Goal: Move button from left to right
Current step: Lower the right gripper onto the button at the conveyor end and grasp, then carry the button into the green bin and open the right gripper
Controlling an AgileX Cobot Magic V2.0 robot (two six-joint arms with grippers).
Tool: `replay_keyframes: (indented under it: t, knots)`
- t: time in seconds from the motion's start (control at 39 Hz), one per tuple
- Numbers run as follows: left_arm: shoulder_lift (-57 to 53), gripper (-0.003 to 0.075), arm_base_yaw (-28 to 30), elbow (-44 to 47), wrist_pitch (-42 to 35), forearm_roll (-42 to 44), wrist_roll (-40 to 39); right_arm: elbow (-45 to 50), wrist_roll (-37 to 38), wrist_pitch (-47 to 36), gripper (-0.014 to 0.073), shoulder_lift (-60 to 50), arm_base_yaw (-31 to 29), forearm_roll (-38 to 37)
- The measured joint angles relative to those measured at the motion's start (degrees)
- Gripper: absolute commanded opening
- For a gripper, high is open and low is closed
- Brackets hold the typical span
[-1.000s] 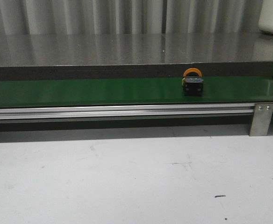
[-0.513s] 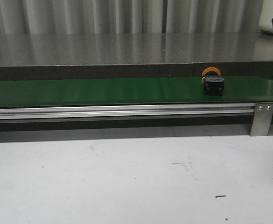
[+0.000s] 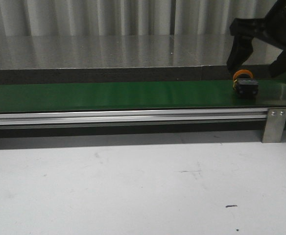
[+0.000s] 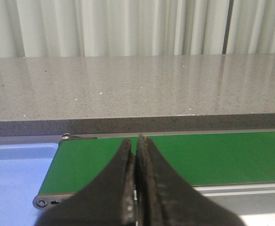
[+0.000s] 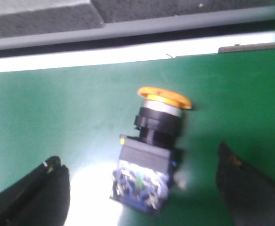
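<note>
Pleated pale curtains [image 3: 84,17] hanging behind a speckled grey stone-like counter [image 3: 108,51], its polished top catching soft reflections; in front, a smooth green conveyor belt [image 3: 108,95] running across on a ribbed aluminium rail [image 3: 123,116] with a bolted metal bracket [image 3: 274,125], above a scuffed white table [image 3: 133,191]. Lying on its side on the belt toward the right end, just above the bracket: the button [image 3: 245,84], showing a round orange-yellow mushroom cap, a silver collar, a black ribbed neck and a blocky black body with small bluish terminals at the base. Hovering directly over the button, black and angular, the right gripper [image 3: 258,61], fingers spread wide and straddling it without touching, one dark fingertip [image 5: 31,197] showing on each side in the right wrist view. Sitting over the belt's left end beside a pale blue tray [image 4: 15,179], the left gripper [image 4: 136,188], matte black tapered fingers pressed together on nothing.
</note>
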Motion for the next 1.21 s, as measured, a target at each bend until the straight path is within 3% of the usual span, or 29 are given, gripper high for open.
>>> replay_keyframes:
  t: [0.21, 0.28, 0.44, 0.51, 0.77, 1.21]
  knots:
    - [0.0, -0.0021, 0.0, 0.0, 0.0, 0.0, 0.0, -2.9, 0.1, 0.6, 0.0624, 6.1, -0.3, 0.1]
    - [0.0, -0.0021, 0.0, 0.0, 0.0, 0.0, 0.0, -3.3, 0.1, 0.6, 0.0536, 6.3, -0.4, 0.1]
    - [0.0, -0.0021, 0.0, 0.0, 0.0, 0.0, 0.0, -3.4, 0.1, 1.0, 0.0234, 6.3, -0.5, 0.1]
    - [0.0, -0.0021, 0.0, 0.0, 0.0, 0.0, 0.0, -3.4, 0.1, 1.3, 0.0151, 6.3, -0.6, 0.1]
    - [0.0, -0.0021, 0.0, 0.0, 0.0, 0.0, 0.0, -3.4, 0.2, 2.9, 0.0143, 2.9, -3.4, 0.1]
    - [0.0, -0.0021, 0.0, 0.0, 0.0, 0.0, 0.0, -3.4, 0.2, 1.4, 0.0143, 2.3, -21.1, -8.6]
